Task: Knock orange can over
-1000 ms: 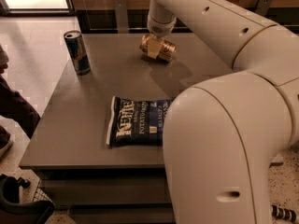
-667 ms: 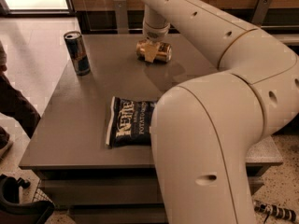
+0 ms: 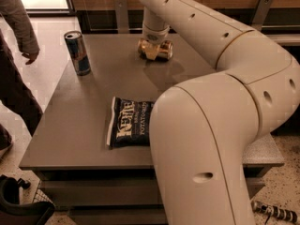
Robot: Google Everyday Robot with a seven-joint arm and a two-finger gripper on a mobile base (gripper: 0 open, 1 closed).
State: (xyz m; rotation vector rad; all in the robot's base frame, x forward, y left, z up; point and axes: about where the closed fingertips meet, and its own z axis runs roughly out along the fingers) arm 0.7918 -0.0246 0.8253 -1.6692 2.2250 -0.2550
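Observation:
The orange can [image 3: 165, 50] is a golden-orange shape near the far edge of the grey table [image 3: 79, 125]. It appears to lie on its side, partly hidden. My gripper [image 3: 151, 48] reaches straight down from the white wrist and sits over the can's middle, touching or overlapping it. The large white arm [image 3: 211, 125] curves from the lower right over the table and covers the table's right half.
A tall slim blue-and-silver can [image 3: 78, 52] stands upright at the far left of the table. A dark chip bag [image 3: 129, 122] lies flat near the front middle. A person [image 3: 16, 60] stands close to the table's left side.
The arm has swung left and its elbow fills more of the view. The gripper stays at the orange can. More of the person has come into view on the left.

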